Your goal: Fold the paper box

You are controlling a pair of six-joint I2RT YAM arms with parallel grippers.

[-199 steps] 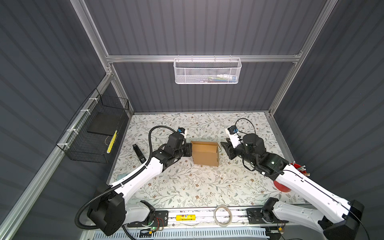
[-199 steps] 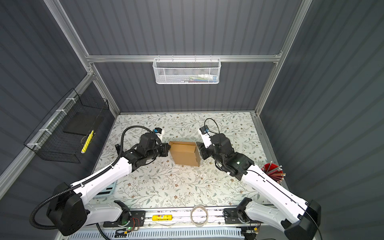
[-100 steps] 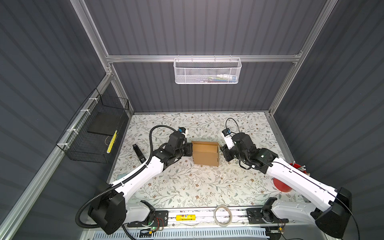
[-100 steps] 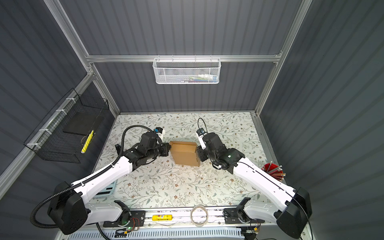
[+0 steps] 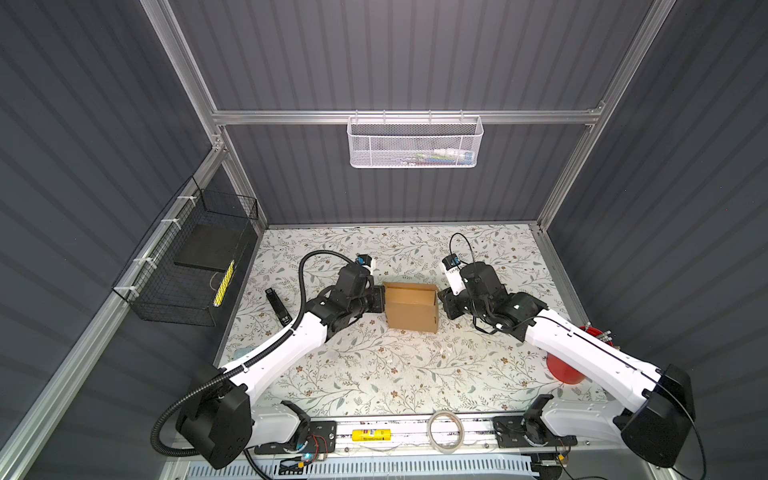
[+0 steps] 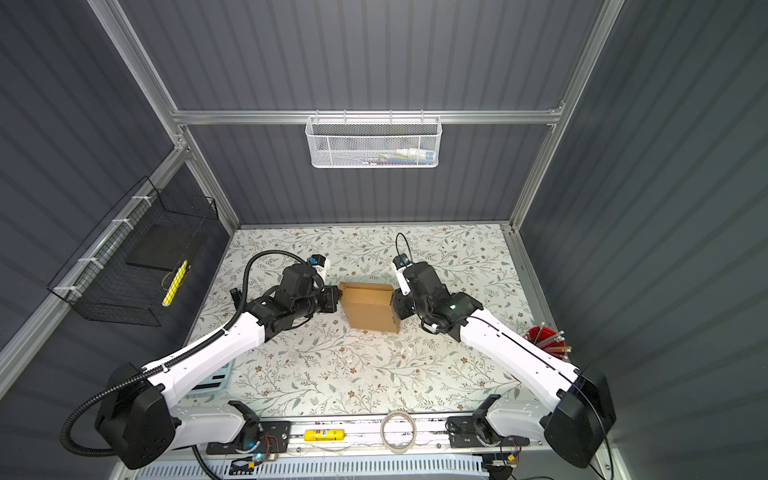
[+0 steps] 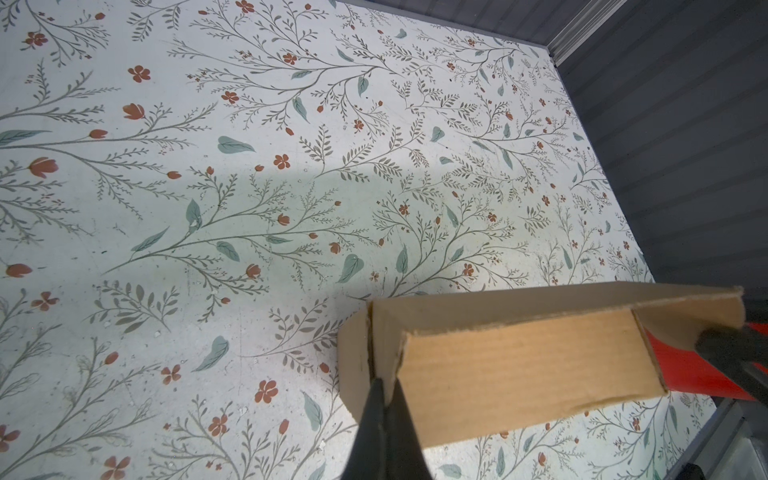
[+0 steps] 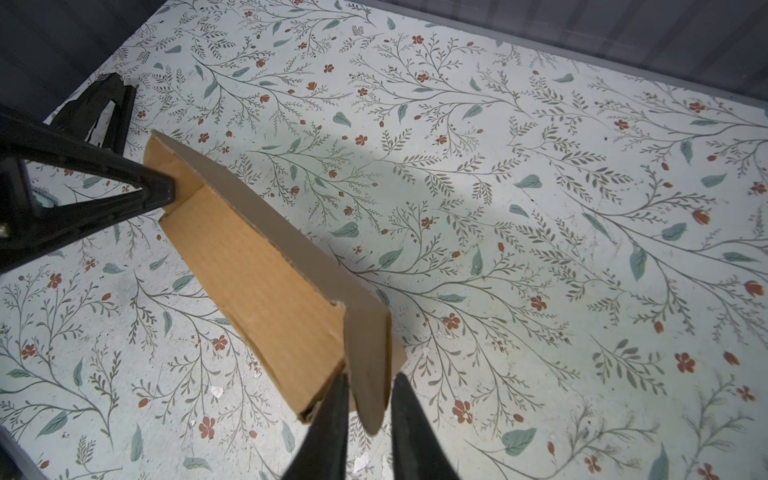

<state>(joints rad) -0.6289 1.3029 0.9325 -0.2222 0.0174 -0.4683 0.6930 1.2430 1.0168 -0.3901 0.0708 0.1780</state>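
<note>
The paper box [image 5: 411,309] [image 6: 370,309] is brown cardboard, half formed, standing mid-table with its far wall up. My left gripper [image 5: 380,300] [image 6: 334,299] sits at its left end. In the left wrist view the left gripper [image 7: 386,388] is shut on the corner where the box [image 7: 519,365] end wall meets the long panel. My right gripper [image 5: 441,303] [image 6: 395,305] is at the right end. In the right wrist view the right gripper [image 8: 370,378] has its jaws a little apart, one on each side of the box [image 8: 257,270] end flap.
A black stapler-like tool [image 5: 277,306] lies left of the left arm. A red cup [image 6: 546,340] of pencils stands at the right edge. A tape roll [image 5: 445,424] and a yellow tube [image 5: 368,434] lie on the front rail. A black wire basket [image 5: 187,266] hangs on the left wall.
My right gripper has come down at the box's right end and its jaws have narrowed around the end flap. The left gripper and the box have stayed put.
</note>
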